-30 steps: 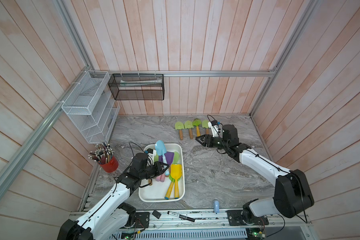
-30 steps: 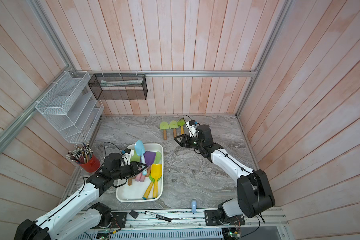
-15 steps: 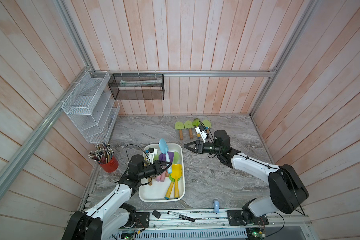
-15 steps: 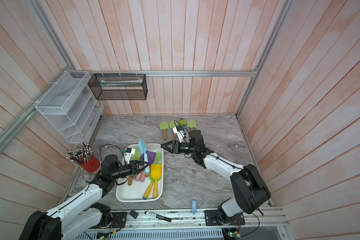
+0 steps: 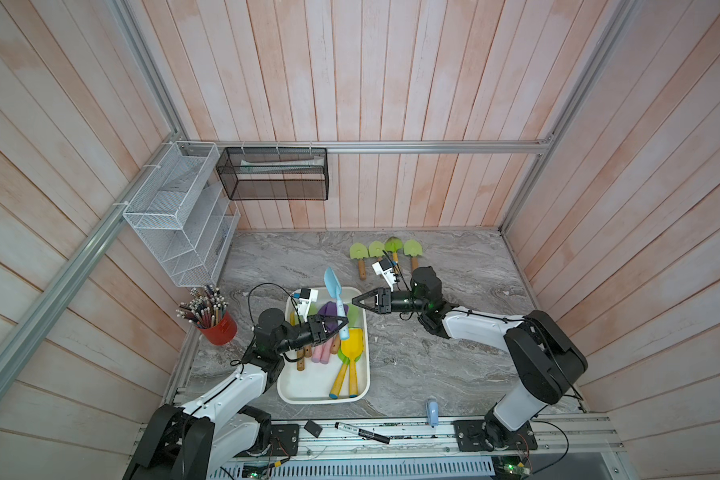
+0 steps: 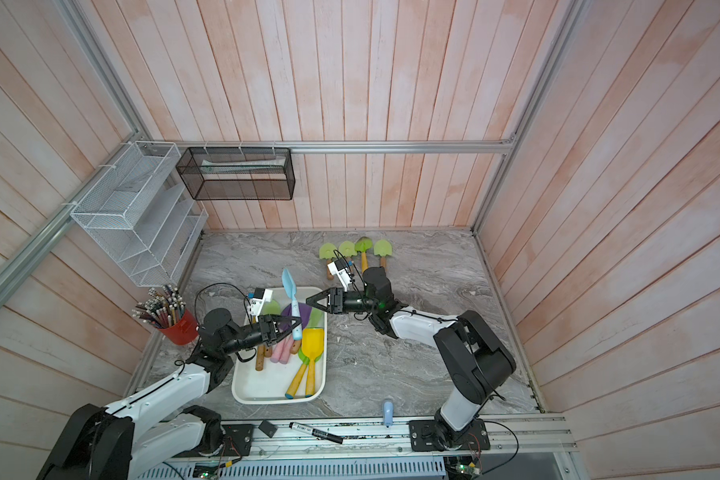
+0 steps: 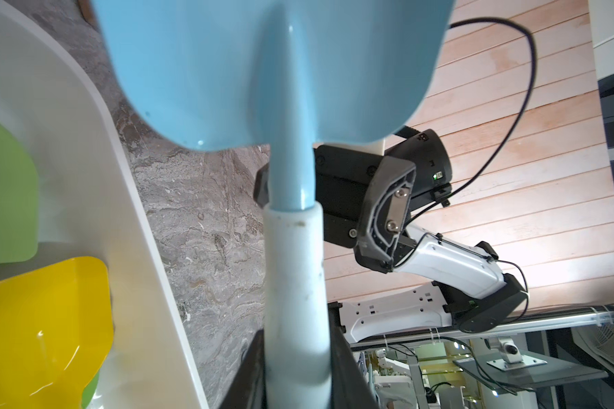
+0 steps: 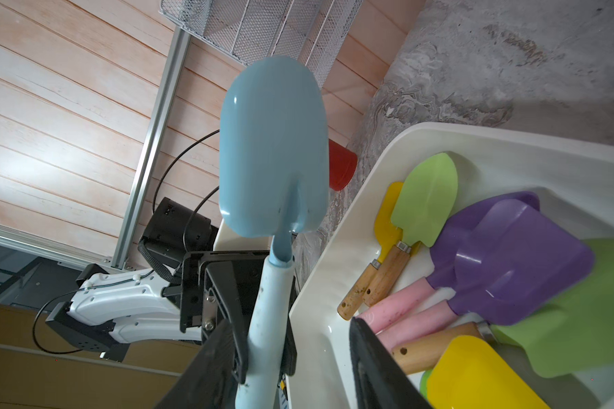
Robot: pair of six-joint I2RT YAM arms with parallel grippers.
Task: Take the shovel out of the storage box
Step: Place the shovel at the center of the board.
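Two arms: both are reached in over the near-left part of the table [image 5: 433, 365], tips almost met above the box, so a hand-off is prob the step in hand.
Storage box: the storage box [image 5: 308, 386] is sat flat on the table by the left arm; purple, yellow, green and pink-handled shovels are left lying inside.
Green row: four green shovels [image 5: 385, 249] are already laid side by side at the far edge, well apart from the box.
Blue shovel: the blue shovel [image 5: 332, 281] is held blade-up, slightly tilted, lifted off the pile but hung above the box, so it's not really "out" yet.
Left gripper: the left gripper [image 5: 342, 322] is pinched tight on the pale lower handle.
Right gripper: the right gripper [image 5: 355, 300] is brought in level with the upper handle, just beside it; contact can't be made out.
Right fingers: the fingers [image 8: 376, 368] are spread wide, nothing held.
Grip tip: the handle should be centred between the spread fingers before they're closed, above the left's pinch.
Release tip: the left's pinch is best let go only once the new grip is firm. The handle looks smooth and round, and a blade-heavy swing is likely otherwise.
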